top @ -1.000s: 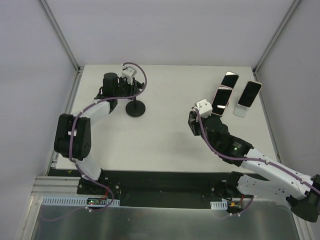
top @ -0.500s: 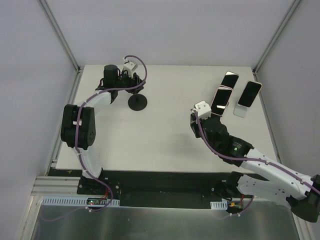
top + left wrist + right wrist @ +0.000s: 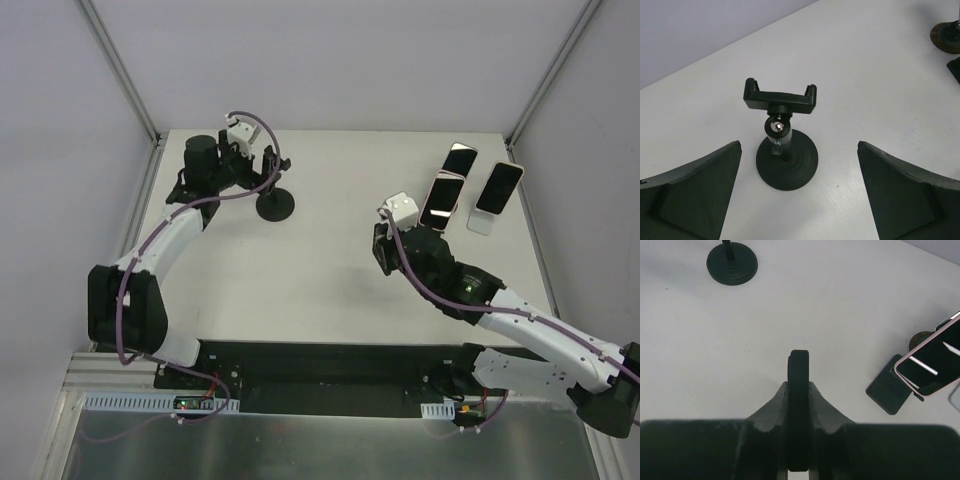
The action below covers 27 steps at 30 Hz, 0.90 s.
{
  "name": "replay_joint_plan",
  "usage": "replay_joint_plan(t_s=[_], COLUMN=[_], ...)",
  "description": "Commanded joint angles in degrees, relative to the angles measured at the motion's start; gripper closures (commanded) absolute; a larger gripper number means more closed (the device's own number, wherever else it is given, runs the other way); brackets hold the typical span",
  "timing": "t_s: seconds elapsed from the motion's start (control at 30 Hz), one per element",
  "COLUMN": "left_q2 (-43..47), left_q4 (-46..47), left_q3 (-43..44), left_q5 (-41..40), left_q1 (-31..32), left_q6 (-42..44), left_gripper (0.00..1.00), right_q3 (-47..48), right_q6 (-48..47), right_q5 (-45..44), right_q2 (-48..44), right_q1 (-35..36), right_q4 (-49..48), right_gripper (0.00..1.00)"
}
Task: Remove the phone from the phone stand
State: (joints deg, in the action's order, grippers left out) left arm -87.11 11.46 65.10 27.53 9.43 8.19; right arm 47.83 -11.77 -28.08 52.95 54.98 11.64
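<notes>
An empty black phone stand (image 3: 780,100), a clamp on a round base (image 3: 275,207), stands at the back left. My left gripper (image 3: 799,145) faces it with its jaws wide open, one finger on each side and clear of it (image 3: 272,168). At mid-right, my right gripper (image 3: 383,250) is shut on a thin black slab seen edge-on, seemingly the phone (image 3: 799,365), held above the table.
At the back right, three more phones lean on stands: two dark ones (image 3: 460,158) (image 3: 499,187) and a pink-edged one (image 3: 445,195). The pink-edged phone (image 3: 932,365) and a square black base (image 3: 888,387) lie right of my right gripper. Frame posts line both table sides.
My left gripper has let go of the stand, opened wide and moved up. The stand shifted slightly toward the back. The right gripper stays shut and has barely moved.
</notes>
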Motion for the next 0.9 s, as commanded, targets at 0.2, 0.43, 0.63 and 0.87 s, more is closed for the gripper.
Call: replay_joint_plan(t_s=[0.2, 0.43, 0.63, 0.87], left_q2=[25.5, 31.0, 24.3, 16.1], left_q4=[-5.1, -6.5, -5.6, -2.5], left_q3=[-15.3, -19.7, -15.5, -11.0], left_q5=[-24.0, -40.1, -47.8, -48.2], left_q1=[18.2, 39.4, 52.7, 61.0], left_q6=[-3.4, -5.6, -4.9, -3.0], left_gripper=[0.01, 0.01, 0.01, 0.01], right_q3=[12.0, 14.7, 14.4, 13.2], right_q6=[18.0, 34.1, 46.1, 53.0], right_q5=[-3.6, -4.0, -0.7, 0.5], right_q2=[3.5, 4.6, 5.1, 4.1], right_q1=[-0.2, -1.5, -2.8, -3.0], right_q4=[7.3, 14.0, 14.6, 14.7], right_gripper=[0.99, 0.99, 0.99, 0.99])
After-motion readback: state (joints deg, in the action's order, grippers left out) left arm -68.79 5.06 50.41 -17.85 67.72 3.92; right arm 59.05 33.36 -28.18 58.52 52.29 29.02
